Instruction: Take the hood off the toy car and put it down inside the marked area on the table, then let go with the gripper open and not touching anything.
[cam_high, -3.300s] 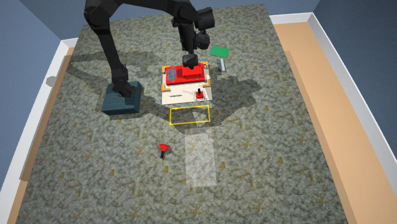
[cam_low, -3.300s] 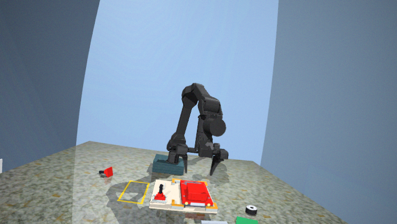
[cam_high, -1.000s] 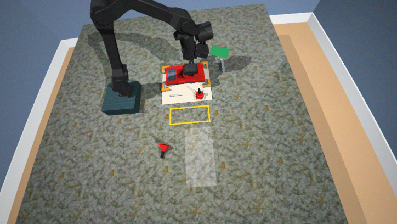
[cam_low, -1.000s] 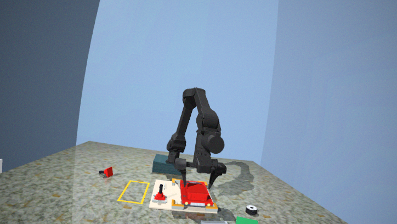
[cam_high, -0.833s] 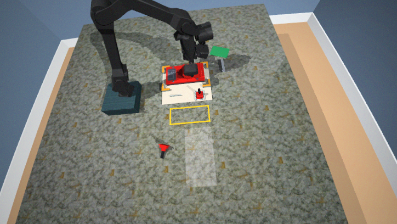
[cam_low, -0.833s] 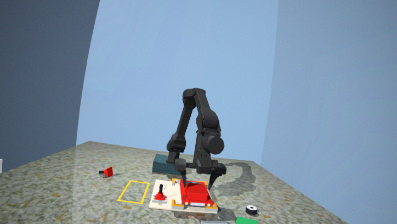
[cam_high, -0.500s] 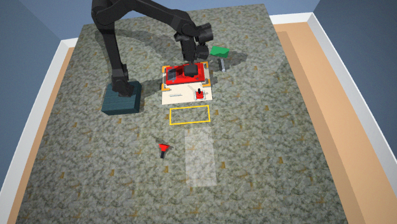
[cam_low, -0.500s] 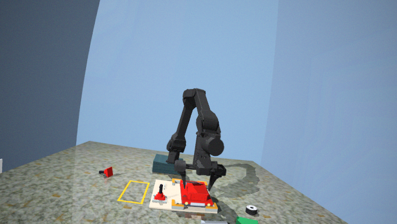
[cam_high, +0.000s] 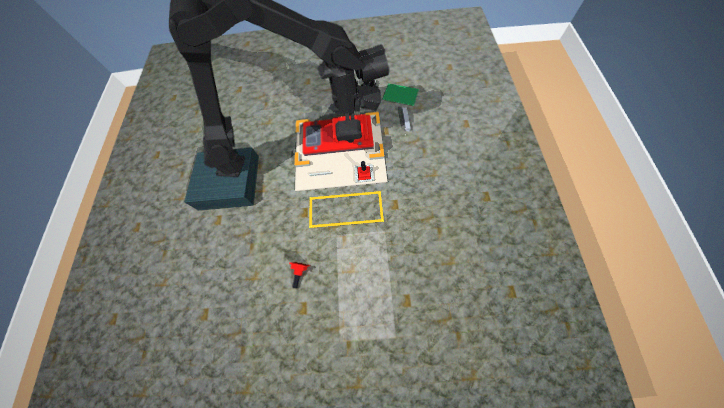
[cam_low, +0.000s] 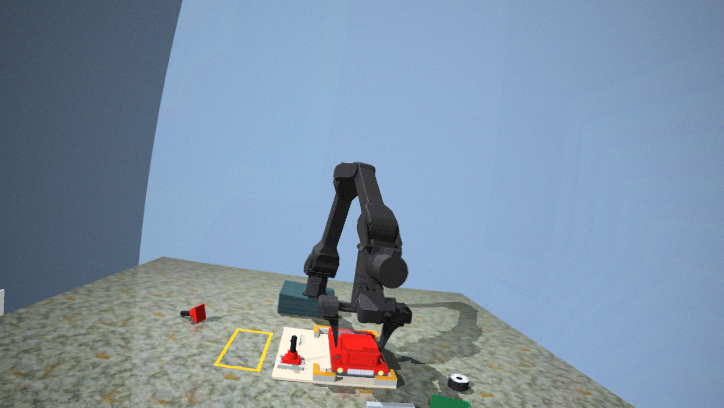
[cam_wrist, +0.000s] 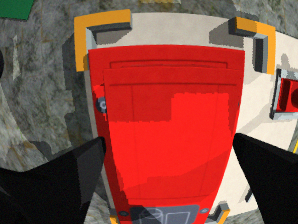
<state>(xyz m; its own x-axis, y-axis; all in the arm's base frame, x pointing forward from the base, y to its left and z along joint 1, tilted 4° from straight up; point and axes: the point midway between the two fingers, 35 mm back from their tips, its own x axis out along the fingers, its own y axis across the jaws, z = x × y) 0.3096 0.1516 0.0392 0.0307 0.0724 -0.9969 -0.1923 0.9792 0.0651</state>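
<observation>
The red hood (cam_high: 364, 136) (cam_low: 359, 349) (cam_wrist: 165, 150) is on the red toy car (cam_high: 324, 146) (cam_low: 333, 360) (cam_wrist: 165, 54), outside the yellow marked area (cam_high: 346, 224) (cam_low: 238, 367) (cam_wrist: 296, 146). The gripper (cam_high: 348, 124) (cam_low: 359, 346) (cam_wrist: 172, 141) is spread nearly as wide as it goes and has hold of nothing; its fingers stand on either side of the hood, though whether either touches it is hard to tell.

The car lies within the orange-and-grey corner brackets (cam_high: 302, 162) (cam_low: 324, 374) (cam_wrist: 80, 45) on a cream board (cam_high: 334, 183) (cam_low: 309, 340) (cam_wrist: 170, 27). Beside it on the same board, a small pale holder (cam_high: 373, 177) (cam_low: 283, 365) (cam_wrist: 274, 102) contains a red piece with a black upright handle (cam_high: 363, 173) (cam_low: 292, 357) (the wrist view cuts this piece off). A similar red-and-black piece (cam_high: 298, 268) (cam_low: 198, 313) lies on its side on the table, beyond the marked area from the board.
</observation>
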